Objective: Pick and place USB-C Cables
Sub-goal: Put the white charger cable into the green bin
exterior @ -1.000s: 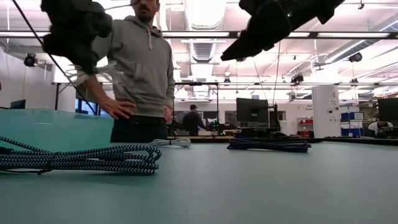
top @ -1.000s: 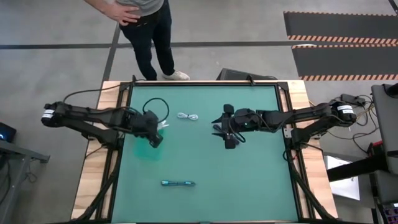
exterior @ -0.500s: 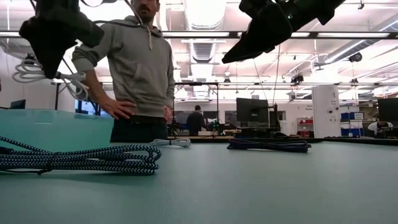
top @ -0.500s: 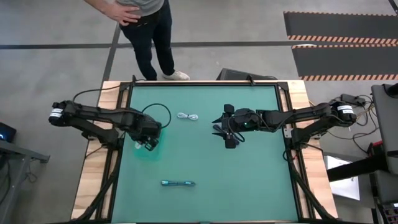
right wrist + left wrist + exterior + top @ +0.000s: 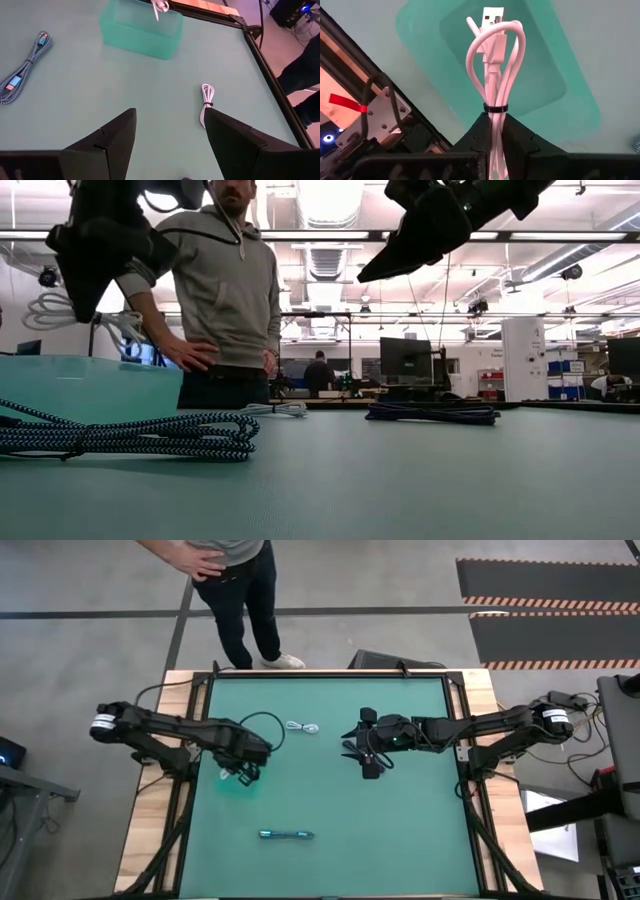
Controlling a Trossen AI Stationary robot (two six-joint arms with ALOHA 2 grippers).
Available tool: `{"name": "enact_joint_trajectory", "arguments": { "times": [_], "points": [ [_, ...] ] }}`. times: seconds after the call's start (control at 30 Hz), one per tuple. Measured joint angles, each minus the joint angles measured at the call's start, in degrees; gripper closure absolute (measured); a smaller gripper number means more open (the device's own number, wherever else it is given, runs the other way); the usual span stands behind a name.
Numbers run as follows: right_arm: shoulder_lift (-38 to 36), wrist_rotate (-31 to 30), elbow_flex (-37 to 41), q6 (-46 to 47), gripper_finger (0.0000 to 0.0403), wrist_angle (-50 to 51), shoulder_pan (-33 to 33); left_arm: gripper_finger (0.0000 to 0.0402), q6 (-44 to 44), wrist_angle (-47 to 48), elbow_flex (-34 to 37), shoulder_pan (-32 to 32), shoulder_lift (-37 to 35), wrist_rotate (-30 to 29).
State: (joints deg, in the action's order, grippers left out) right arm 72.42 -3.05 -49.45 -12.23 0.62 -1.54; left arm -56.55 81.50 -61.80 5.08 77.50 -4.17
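My left gripper (image 5: 243, 766) is shut on a white USB-C cable bundle (image 5: 495, 60) and hovers over the clear teal tub (image 5: 228, 786), which shows beneath the cable in the left wrist view (image 5: 540, 75). My right gripper (image 5: 370, 762) hangs open above the table's middle. A black cable bundle (image 5: 430, 413) lies on the mat beside it. A second white bundle (image 5: 302, 727) lies flat nearer the far edge, and also shows in the right wrist view (image 5: 206, 102). The teal-blue braided bundle (image 5: 286, 835) lies near the near edge. My left gripper pinches the white bundle between its two fingers (image 5: 520, 137), right behind the black tie (image 5: 496, 107) around its middle. The fingers lie along the bundle. It is lifted clear, and its loops and plug (image 5: 492, 15) point away from the fingers toward the tub below.
A person (image 5: 225, 290) stands past the table's far edge, hand on hip. Wooden boards and black frame rails (image 5: 190, 740) border the green mat. Open mat lies between the tub, the teal-blue bundle and the right arm.
My left gripper, holding the white bundle, has shifted a little toward the near edge over the tub and tipped downward. The cable that stuck out sideways now hangs over the tub. The right arm has kept still.
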Motion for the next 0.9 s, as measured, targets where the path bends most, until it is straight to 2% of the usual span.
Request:
{"name": "enact_joint_trajectory", "arguments": {
  "times": [0.33, 0.57, 0.9],
  "points": [
    [0.00, 0.00, 0.00, 0.17, 0.0177, 0.77, 0.00, 0.0390, -0.47, -0.84, 0.89, -0.55, 2.71, -2.42],
    [0.00, 0.02, 0.00, 0.17, 0.0177, 0.85, 0.00, 0.0390, -4.52, -6.46, 5.02, -0.59, 2.50, -2.69],
    [0.00, 0.09, 0.00, 0.17, 0.0177, 0.85, 0.00, 0.0390, -7.67, -8.89, 9.07, -0.61, 2.29, -2.81]
  ]
}}
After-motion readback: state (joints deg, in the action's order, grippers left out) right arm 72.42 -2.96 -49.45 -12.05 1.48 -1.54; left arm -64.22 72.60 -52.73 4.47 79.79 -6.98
